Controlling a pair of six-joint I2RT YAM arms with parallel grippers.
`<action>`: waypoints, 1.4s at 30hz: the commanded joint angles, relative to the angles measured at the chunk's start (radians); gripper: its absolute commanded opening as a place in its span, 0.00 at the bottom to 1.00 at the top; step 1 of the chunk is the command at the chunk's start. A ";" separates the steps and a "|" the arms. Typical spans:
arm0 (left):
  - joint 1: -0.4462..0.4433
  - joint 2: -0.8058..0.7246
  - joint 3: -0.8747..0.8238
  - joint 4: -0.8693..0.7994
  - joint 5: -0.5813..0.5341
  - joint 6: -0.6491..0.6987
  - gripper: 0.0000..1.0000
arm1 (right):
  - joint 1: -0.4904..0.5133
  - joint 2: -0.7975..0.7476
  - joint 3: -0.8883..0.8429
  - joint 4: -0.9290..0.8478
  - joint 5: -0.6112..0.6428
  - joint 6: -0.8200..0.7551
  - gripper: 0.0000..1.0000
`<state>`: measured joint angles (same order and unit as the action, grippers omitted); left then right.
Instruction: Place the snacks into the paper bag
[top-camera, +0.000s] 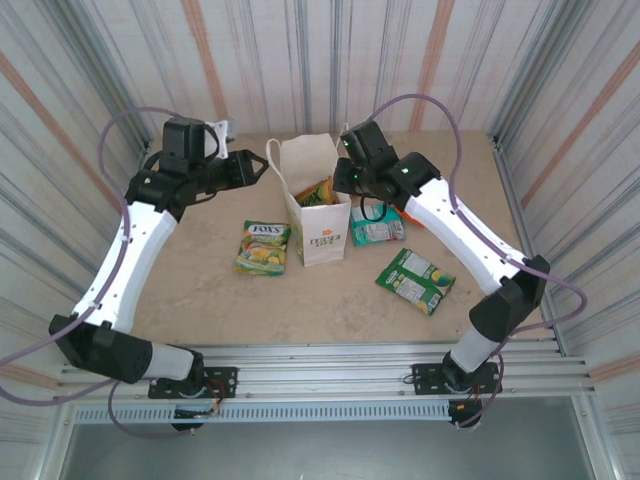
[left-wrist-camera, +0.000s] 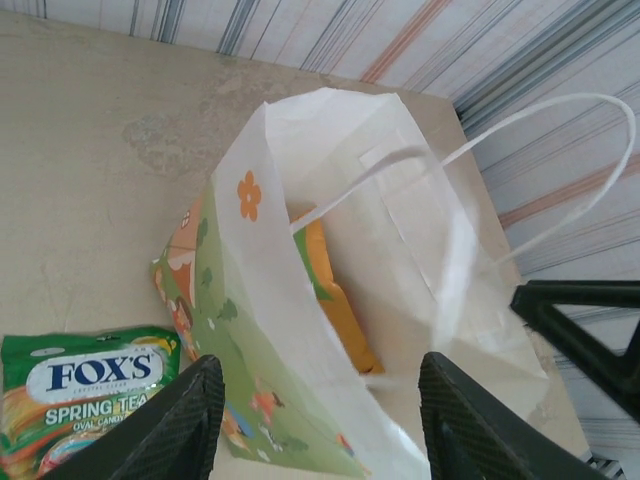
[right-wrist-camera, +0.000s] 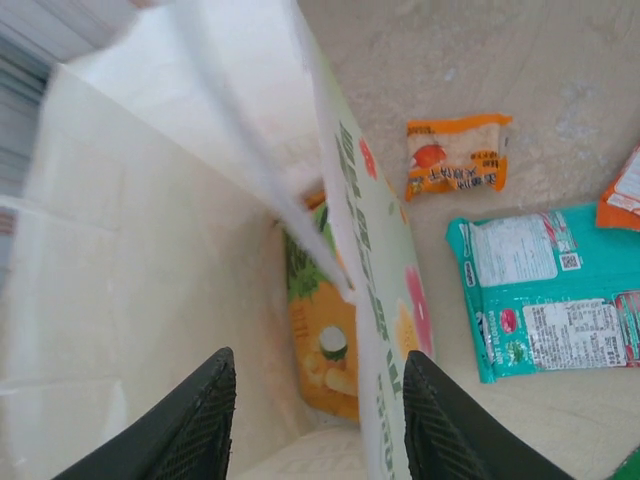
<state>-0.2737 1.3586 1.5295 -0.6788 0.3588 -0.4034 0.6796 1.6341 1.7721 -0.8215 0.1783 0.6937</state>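
Note:
The white paper bag (top-camera: 322, 228) stands upright mid-table with its mouth open. A yellow-orange snack (right-wrist-camera: 325, 350) lies inside it, seen from the other side as an orange packet (left-wrist-camera: 340, 312). My left gripper (left-wrist-camera: 318, 425) is open at the bag's left rim, one finger outside the printed wall and one over the inside. My right gripper (right-wrist-camera: 318, 420) is open above the right rim, straddling that wall, empty. On the table lie the FOX'S packet (top-camera: 264, 247), a teal packet (right-wrist-camera: 550, 290), a small orange-white packet (right-wrist-camera: 458, 155) and a dark green packet (top-camera: 415, 280).
Corrugated striped walls (top-camera: 300, 60) enclose the beige table on three sides. The bag's twisted handle (left-wrist-camera: 560, 170) arcs up near the other arm's black finger (left-wrist-camera: 580, 320). An orange-white packet corner (right-wrist-camera: 625, 190) shows at the right edge. A metal rail (top-camera: 320, 360) runs along the near edge.

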 joint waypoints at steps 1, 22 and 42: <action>0.033 -0.071 -0.045 -0.058 0.022 0.008 0.56 | -0.001 -0.069 -0.027 0.019 -0.040 -0.048 0.48; 0.216 -0.276 -0.705 0.111 0.163 -0.158 0.57 | 0.019 -0.491 -0.674 0.376 -0.366 -0.066 0.48; 0.330 0.123 -0.743 0.288 0.223 -0.050 0.56 | 0.027 -0.482 -0.742 0.480 -0.493 -0.101 0.49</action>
<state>0.0517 1.4502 0.7605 -0.4118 0.5579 -0.4965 0.6968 1.1584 1.0363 -0.3645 -0.2932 0.6163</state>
